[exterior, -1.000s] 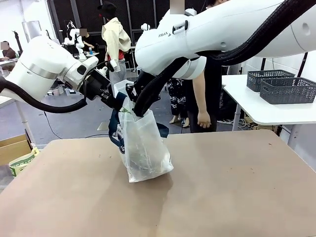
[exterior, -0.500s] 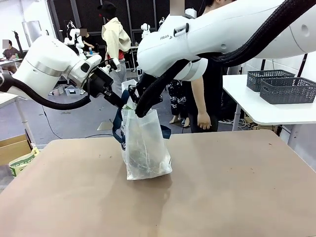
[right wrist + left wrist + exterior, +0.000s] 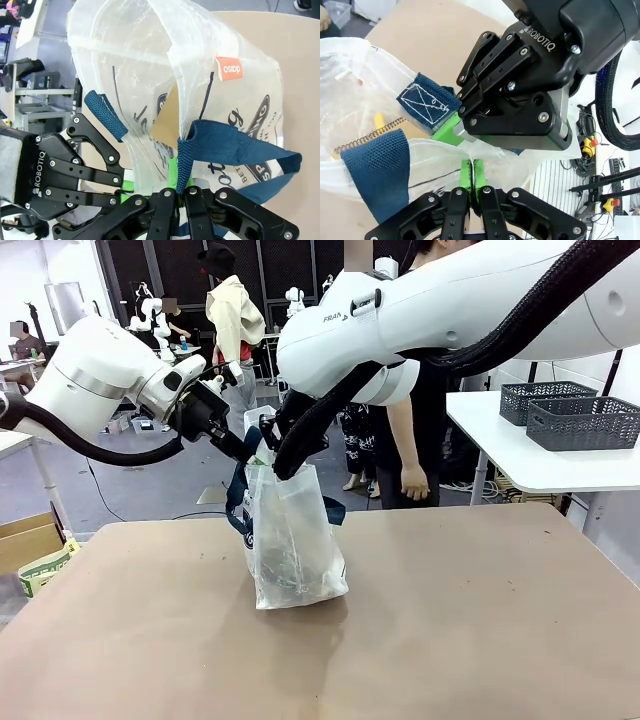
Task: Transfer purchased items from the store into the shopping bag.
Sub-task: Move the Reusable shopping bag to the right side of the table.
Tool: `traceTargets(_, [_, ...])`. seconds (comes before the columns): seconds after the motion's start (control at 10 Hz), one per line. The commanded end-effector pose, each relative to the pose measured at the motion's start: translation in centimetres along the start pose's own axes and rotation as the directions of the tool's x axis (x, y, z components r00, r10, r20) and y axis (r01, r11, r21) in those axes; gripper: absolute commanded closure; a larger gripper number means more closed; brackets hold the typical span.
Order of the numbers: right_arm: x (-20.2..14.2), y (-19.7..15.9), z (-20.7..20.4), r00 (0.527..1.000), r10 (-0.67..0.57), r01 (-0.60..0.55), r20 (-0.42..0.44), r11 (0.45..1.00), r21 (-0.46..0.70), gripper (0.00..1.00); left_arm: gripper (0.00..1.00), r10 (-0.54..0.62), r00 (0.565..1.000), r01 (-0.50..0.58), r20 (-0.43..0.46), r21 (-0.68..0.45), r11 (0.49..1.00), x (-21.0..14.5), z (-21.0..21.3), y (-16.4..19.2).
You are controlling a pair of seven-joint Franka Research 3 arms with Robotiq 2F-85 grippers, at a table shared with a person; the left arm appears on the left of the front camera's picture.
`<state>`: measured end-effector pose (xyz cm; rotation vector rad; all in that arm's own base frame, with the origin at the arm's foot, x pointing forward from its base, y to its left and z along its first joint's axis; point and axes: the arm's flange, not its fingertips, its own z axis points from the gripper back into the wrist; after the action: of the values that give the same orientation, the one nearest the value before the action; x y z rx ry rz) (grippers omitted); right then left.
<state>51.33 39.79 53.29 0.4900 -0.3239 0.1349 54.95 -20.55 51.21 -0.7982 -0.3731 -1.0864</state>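
A brown tabletop (image 3: 480, 640) spreads across the near half of the front view. Past its 9 o'clock edge, down on the grey floor (image 3: 150, 490), sits an open cardboard box (image 3: 25, 538) with a green-printed carton (image 3: 45, 568) just beside it; that print is too small to read.

The left arm (image 3: 95, 375) comes in from 9 o'clock. The left claw (image 3: 247, 453) meets the mouth of the shopping bag (image 3: 295, 540) from 10 o'clock. In the left wrist view its green pads (image 3: 466, 172) are pressed together with the thin plastic rim pinched between them. A wire spiral (image 3: 370, 136) shows at the bag's mouth.

The bag stands upright on the tabletop, slightly toward 11 o'clock of its middle.

The right arm (image 3: 450, 310) crosses from 2 o'clock, and the right claw (image 3: 283, 470) takes the bag's rim from 1 o'clock. In the right wrist view this claw is closed on the plastic just beside the foot of a navy strap handle (image 3: 235, 150).

A person (image 3: 420, 430) stands beyond the tabletop at 12 o'clock, one hand (image 3: 412, 481) hanging. At 3 o'clock a white table (image 3: 520, 455) carries two dark grey lattice baskets (image 3: 585, 423).

White "ROBOTIQ" lettering marks a claw body in each wrist view. The right arm bears "FRA". An orange tag (image 3: 229, 68) on the bag reads "daiso", upside down. The bag's dark print is only partly legible.
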Motion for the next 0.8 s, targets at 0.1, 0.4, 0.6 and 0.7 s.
traceTargets(0.1, [-0.1,0.4,0.3,1.0,0.004,-0.004,0.007,1.0,0.006,1.0,0.53,-0.021,1.0,0.021,-0.004,0.002,1.0,0.3,0.2,0.0])
traceTargets(0.4, [-0.1,0.4,0.3,1.0,0.004,-0.004,0.007,1.0,0.006,1.0,0.0,-0.032,0.999,0.032,0.01,0.006,0.999,0.5,0.6,-0.1])
traceTargets(0.6, [-0.1,0.4,0.3,1.0,0.004,-0.004,0.007,1.0,0.006,1.0,0.0,-0.039,0.999,0.038,0.024,0.015,0.999,0.7,1.4,-0.5])
traceTargets(0.7, [-0.1,0.4,0.3,1.0,0.004,-0.004,0.007,1.0,0.006,1.0,0.0,-0.027,0.999,0.026,0.04,0.026,0.999,0.6,2.0,-0.6])
